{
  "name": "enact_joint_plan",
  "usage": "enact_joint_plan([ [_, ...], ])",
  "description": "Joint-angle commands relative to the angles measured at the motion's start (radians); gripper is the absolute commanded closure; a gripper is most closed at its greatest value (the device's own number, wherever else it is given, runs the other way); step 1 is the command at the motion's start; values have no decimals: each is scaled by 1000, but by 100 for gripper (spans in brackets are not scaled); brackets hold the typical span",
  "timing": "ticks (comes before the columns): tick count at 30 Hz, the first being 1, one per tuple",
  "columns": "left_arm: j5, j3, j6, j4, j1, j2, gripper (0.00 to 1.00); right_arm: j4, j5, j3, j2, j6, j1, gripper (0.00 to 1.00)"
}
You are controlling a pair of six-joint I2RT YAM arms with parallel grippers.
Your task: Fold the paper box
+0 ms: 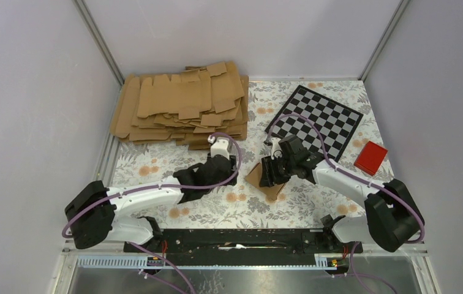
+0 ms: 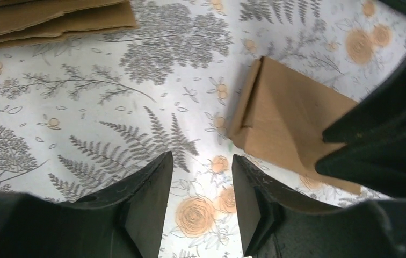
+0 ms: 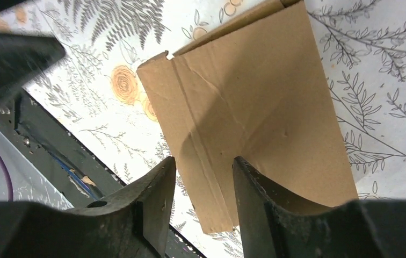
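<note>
The paper box (image 1: 255, 176) is a small, flat-folded brown cardboard piece lying on the flowered table cover between the two grippers. In the right wrist view the paper box (image 3: 254, 97) fills the middle, showing a crease and a flap edge on its left. My right gripper (image 3: 203, 161) hovers just over its near edge with jaws apart, gripping nothing. My left gripper (image 2: 201, 158) is open over bare cloth, just left of the paper box (image 2: 287, 118). From above, the left gripper (image 1: 232, 166) and right gripper (image 1: 269, 174) face each other closely.
A large pile of flat brown blanks (image 1: 183, 104) lies at the back left. A checkerboard (image 1: 318, 119) sits at the back right, with a red block (image 1: 371, 157) beside it. A black rail (image 1: 241, 239) runs along the near edge. White walls enclose the table.
</note>
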Motion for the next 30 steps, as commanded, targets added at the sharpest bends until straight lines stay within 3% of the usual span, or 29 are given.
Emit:
enact_joint_plan([
  [1,160,-40,-25,89,93,-33,50,14,-21,-21,55,-2,-1,49],
  [10,273,-23,16,186,176,38,49,14,-25,-5,105,14,-1,50],
  [14,288,1,54,228,176,97,50,2,-22,13,49,23,-1,43],
  [20,373,82,88,289,207,223,50,-39,159,24,-58,82,-3,34],
  [24,433,137,117,310,237,303,50,-76,326,-18,-177,267,-2,29],
  [30,515,211,180,295,263,395,49,-88,343,-96,-255,345,-3,30],
])
